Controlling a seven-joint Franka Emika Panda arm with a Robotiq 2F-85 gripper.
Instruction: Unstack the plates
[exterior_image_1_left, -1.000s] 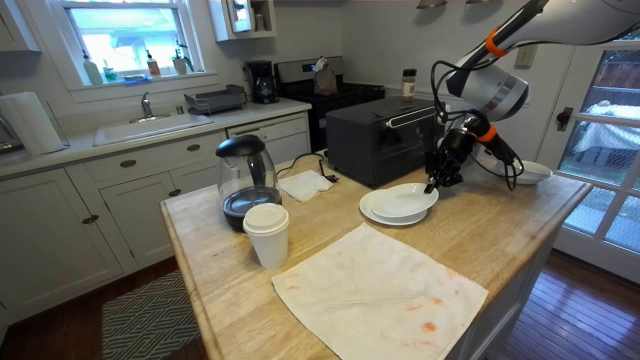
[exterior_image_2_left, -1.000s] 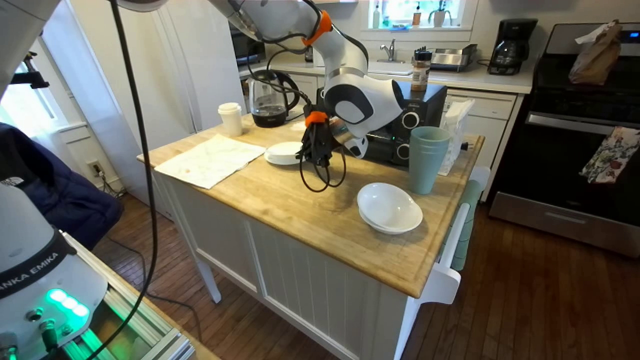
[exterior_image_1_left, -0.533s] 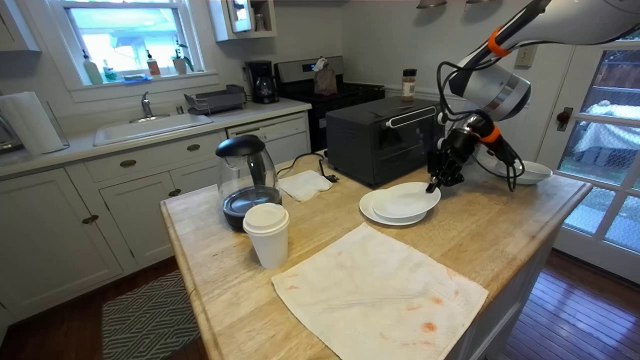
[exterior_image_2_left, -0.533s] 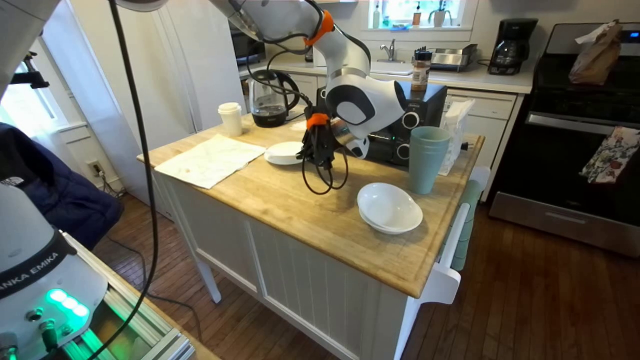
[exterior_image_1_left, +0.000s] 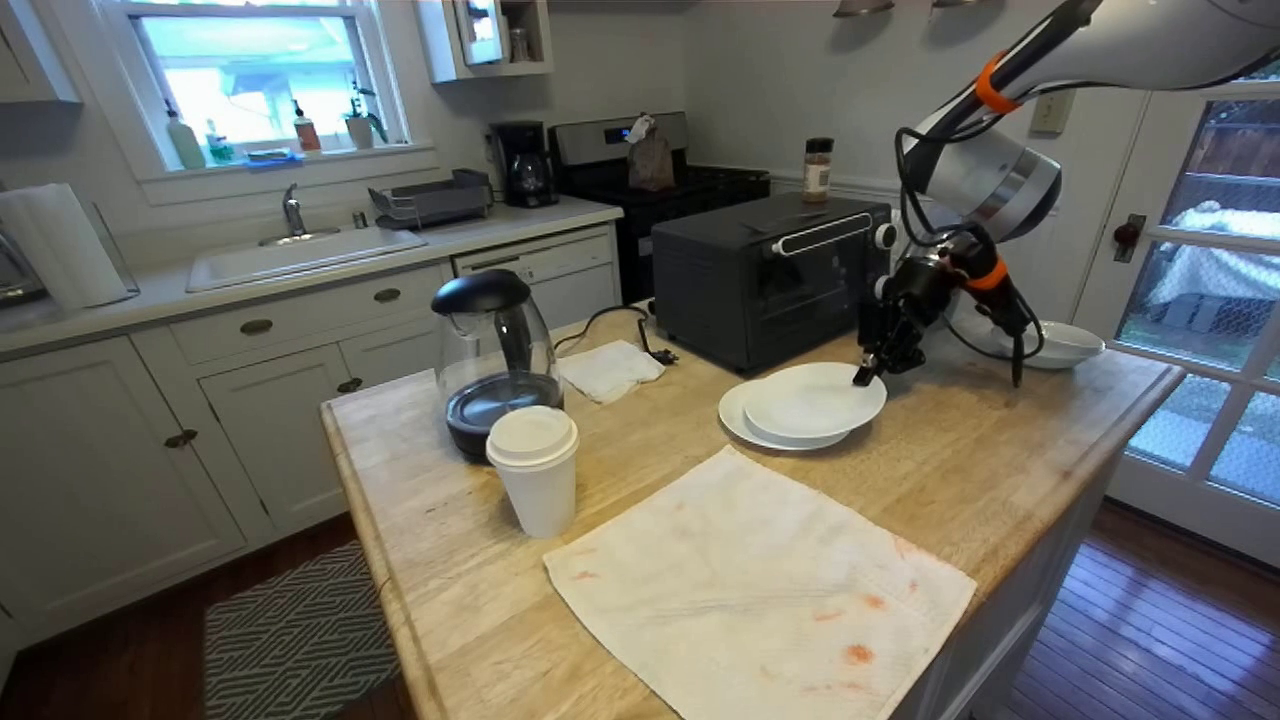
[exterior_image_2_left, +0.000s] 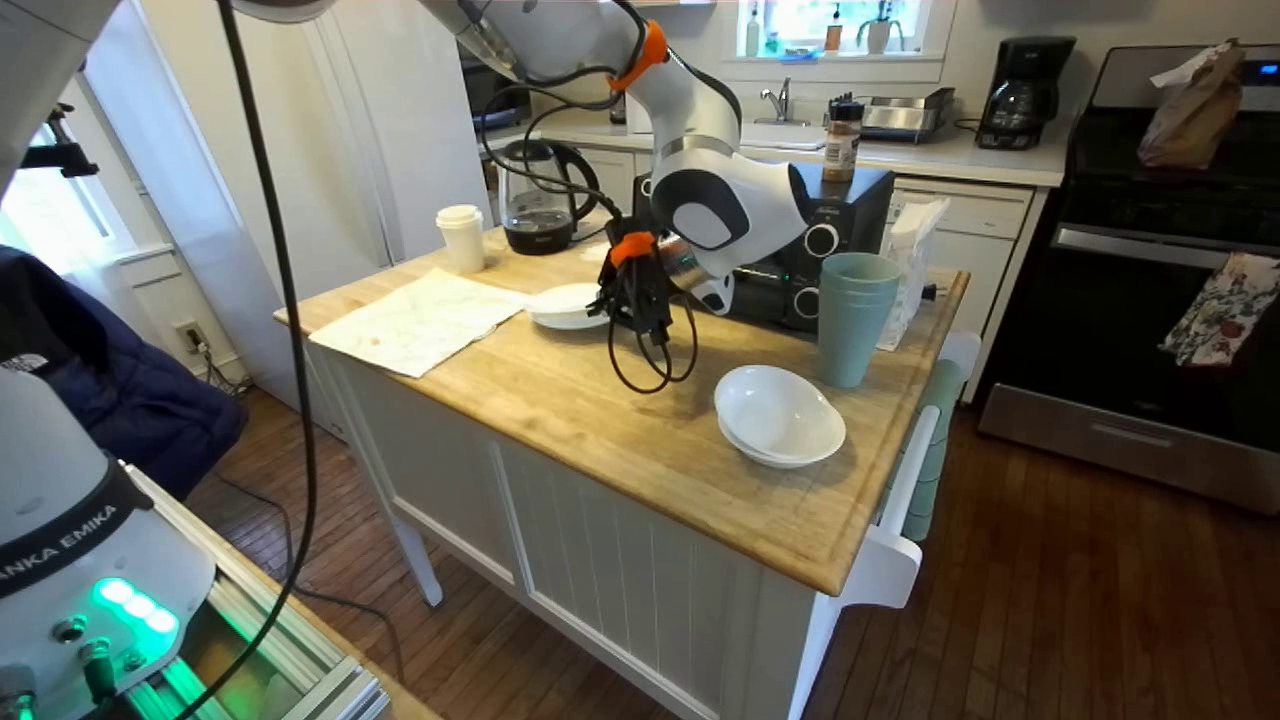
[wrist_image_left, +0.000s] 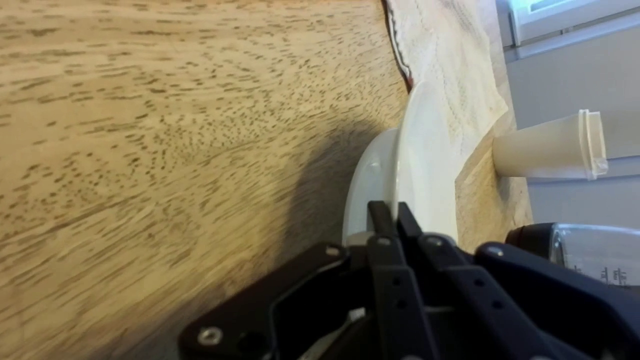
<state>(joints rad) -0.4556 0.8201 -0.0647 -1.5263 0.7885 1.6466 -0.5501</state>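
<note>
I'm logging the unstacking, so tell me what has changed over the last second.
In an exterior view, the upper plate has shifted slightly right, its gripped edge reaching farther past the lower plate. The gripper, pinching that plate's upper rim, has moved slightly the same way, and its black cables have swung. No new grip or release shows. The lower plate, white cup, glass kettle and cloth stayed put.

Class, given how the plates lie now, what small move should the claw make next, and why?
Probably a little further sideways: the claw pinches the rim of the upper plate in the wrist view, but in an exterior view it overlaps the lower plate, which has stayed put while the upper one slid.
</note>
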